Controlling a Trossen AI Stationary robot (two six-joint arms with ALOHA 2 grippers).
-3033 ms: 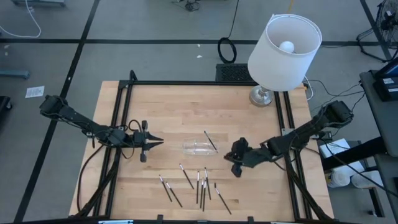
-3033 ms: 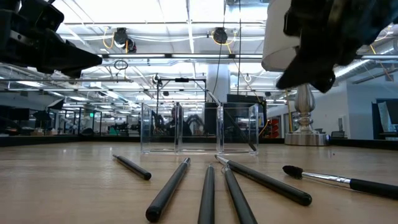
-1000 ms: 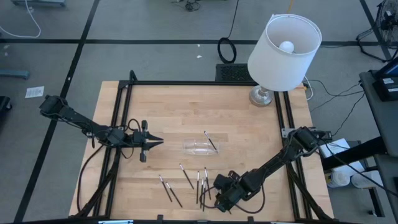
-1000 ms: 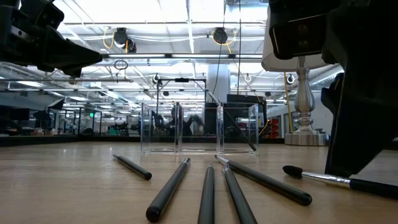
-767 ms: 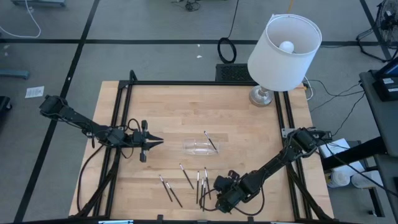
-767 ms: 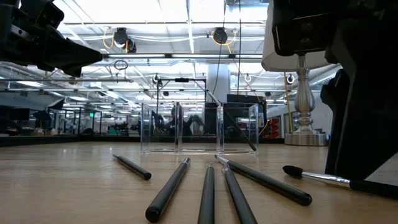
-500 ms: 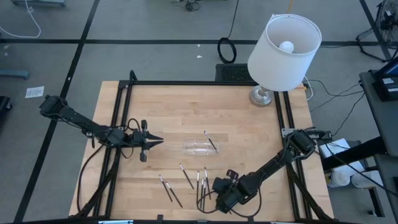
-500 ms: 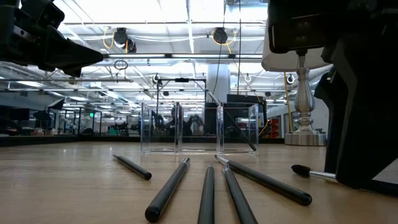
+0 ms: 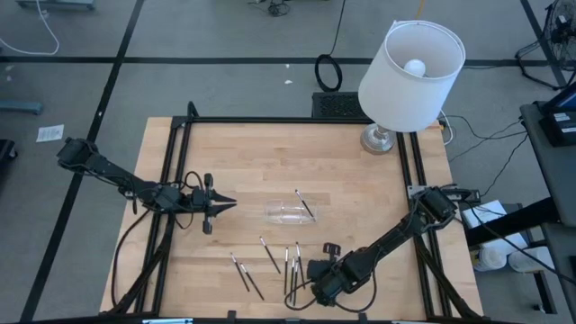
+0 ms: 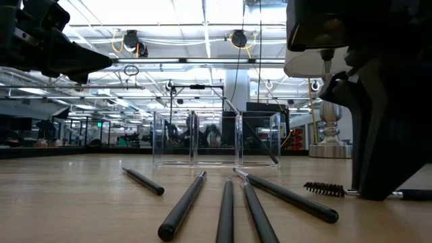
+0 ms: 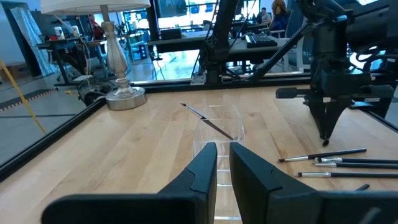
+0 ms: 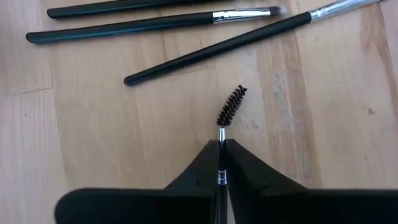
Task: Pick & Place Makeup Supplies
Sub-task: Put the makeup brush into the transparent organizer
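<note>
Judging by the table, you've barely started: right gripper (image 12: 221, 163) is pinched on a spoolie brush (image 12: 227, 121) low at the near edge, one stick (image 9: 305, 204) rests in the clear tray (image 9: 286, 214), others (image 9: 267, 255) remain loose

High view: you look straight down on the whole table (image 9: 360, 193).
Low view: level with the tabletop, facing the room.
Left wrist: faces across toward the lamp (image 11: 118, 62).
Right wrist: close above the brushes (image 12: 186, 25), which every view shares.
</note>
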